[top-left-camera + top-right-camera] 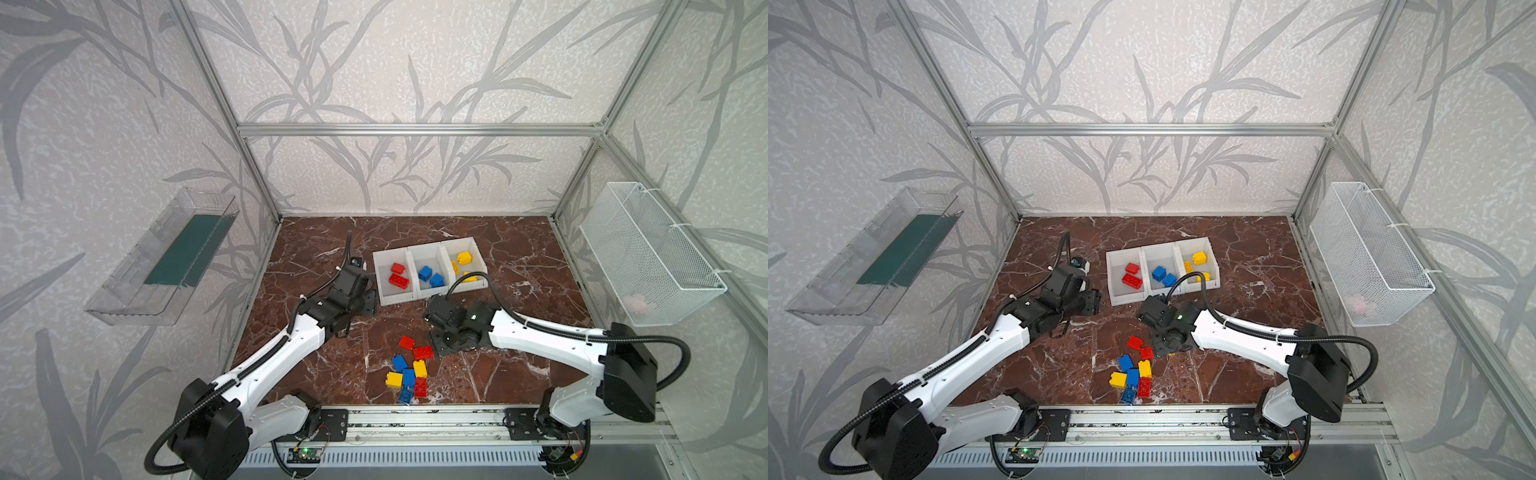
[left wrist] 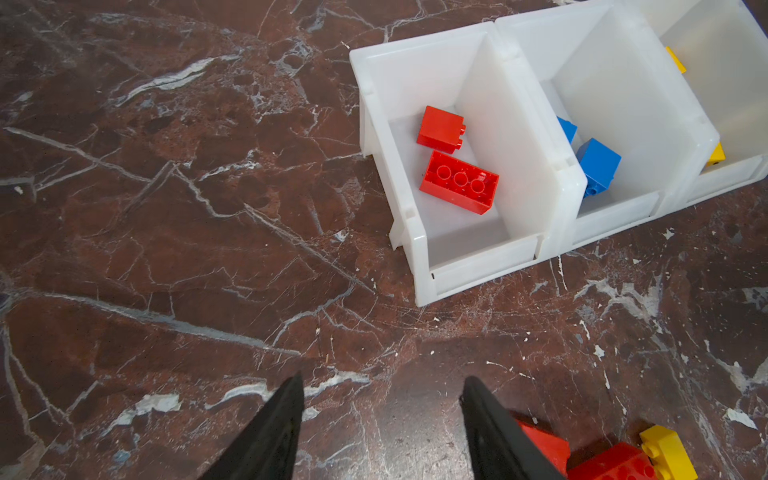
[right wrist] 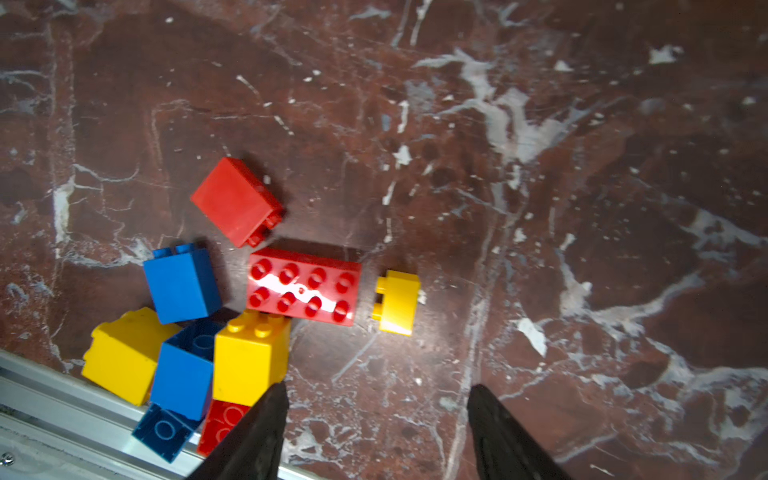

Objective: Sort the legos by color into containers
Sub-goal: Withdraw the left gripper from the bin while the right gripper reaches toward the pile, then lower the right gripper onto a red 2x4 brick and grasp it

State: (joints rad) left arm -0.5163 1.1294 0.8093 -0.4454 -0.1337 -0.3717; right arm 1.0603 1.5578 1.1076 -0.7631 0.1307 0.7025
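The left gripper [image 2: 382,379] was seen with its fingers spread and nothing between them, held above bare worktop [image 2: 187,249] near the front of the row of white containers [image 2: 417,249]. The right gripper [image 3: 378,387] was likewise spread and empty, held over the worktop just beside the loose pile.

Three containers were set side by side at the middle of the worktop. Two red legos [image 2: 459,182] were found in the left container, two blue legos [image 1: 430,276] in the middle one, and yellow legos [image 1: 464,258] in the right one, partly hidden by the right arm's cable in both top views.

The unsorted legos were gathered near the front edge of the worktop. In the right wrist view an eight-stud red brick [image 3: 303,286] lay studs up, with a small yellow brick [image 3: 397,302] just beside one end and a square red brick [image 3: 237,201] close by. Blue bricks [image 3: 181,284], larger yellow bricks [image 3: 249,357] and another red brick [image 3: 222,419] were crowded together against the metal rail [image 3: 62,399].
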